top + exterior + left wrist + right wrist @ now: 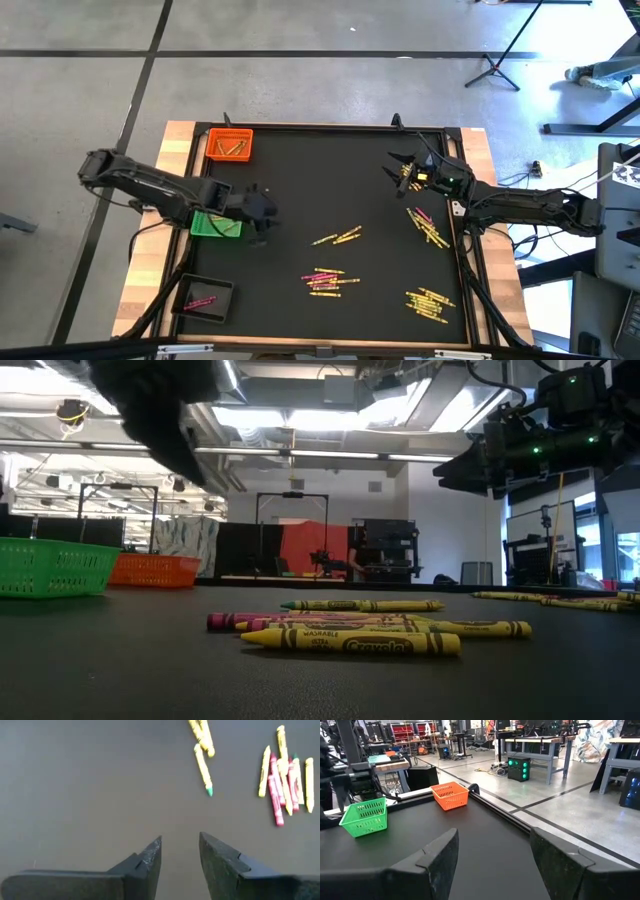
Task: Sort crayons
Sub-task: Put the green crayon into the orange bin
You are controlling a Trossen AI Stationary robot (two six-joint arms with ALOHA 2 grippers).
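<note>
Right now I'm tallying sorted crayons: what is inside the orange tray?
The orange tray holds a few orange-gold crayons lying on its floor. Its walls may hide others; an exact count is unclear.

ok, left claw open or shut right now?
Open. The left claw shows a clear gap between its fingers with nothing in it, hovering over bare mat beside the green tray.

Black table (290, 190) w/ orange tray (229, 144), green tray (215, 225), black tray (205, 298) — crayons (325, 280) scattered loose.
</note>
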